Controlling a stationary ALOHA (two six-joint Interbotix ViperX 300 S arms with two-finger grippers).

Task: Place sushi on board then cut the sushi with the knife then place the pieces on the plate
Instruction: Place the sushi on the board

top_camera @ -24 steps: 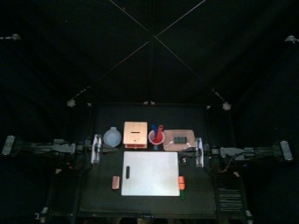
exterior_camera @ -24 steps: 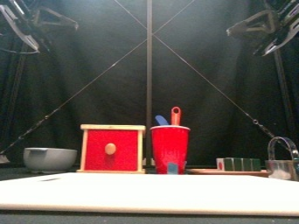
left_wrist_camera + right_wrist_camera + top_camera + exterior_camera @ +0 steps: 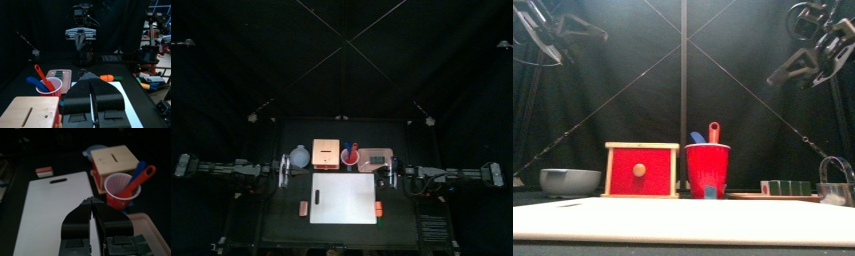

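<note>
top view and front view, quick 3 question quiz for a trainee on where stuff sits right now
1. True or false: the sushi roll lies on the pink tray, not yet on the white cutting board.
2. How many toy knives stand in the red cup?
3. In the front view, the red cup stands: A) left of both the wooden box and the pink tray; B) between them; C) right of both.
Key: 1 true; 2 two, one blue and one red; 3 B.

Sushi [image 3: 788, 187] on pink tray [image 3: 748, 196]; knives [image 3: 714, 131] in cup [image 3: 707, 166]
</note>
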